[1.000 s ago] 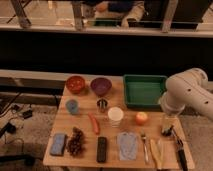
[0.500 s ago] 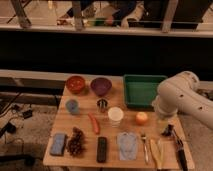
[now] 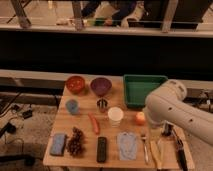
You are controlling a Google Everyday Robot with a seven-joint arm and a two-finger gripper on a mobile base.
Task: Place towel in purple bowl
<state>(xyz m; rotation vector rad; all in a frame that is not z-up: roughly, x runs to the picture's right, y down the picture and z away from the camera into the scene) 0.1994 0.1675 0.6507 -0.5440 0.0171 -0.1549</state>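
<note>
The towel point(image 3: 127, 145), a flat pale grey-blue cloth, lies near the table's front edge, right of centre. At the back of the table stands the purple bowl point(image 3: 100, 86), with nothing in it that I can see. My white arm fills the right side of the view. Its gripper point(image 3: 167, 131) hangs pale below the arm, over the table's right end. It is right of the towel and far from the bowl. The gripper is open and holds nothing.
A red-orange bowl point(image 3: 76, 84) sits left of the purple one, a green tray point(image 3: 144, 90) to its right. Between bowl and towel stand a white cup point(image 3: 115, 116), a small dark object point(image 3: 102, 103) and a red pepper point(image 3: 94, 123). An orange fruit point(image 3: 140, 118) and cutlery point(image 3: 145, 147) lie by the towel.
My arm has swung left and nearer the camera, now covering more of the table's right end. No object on the table has moved.
</note>
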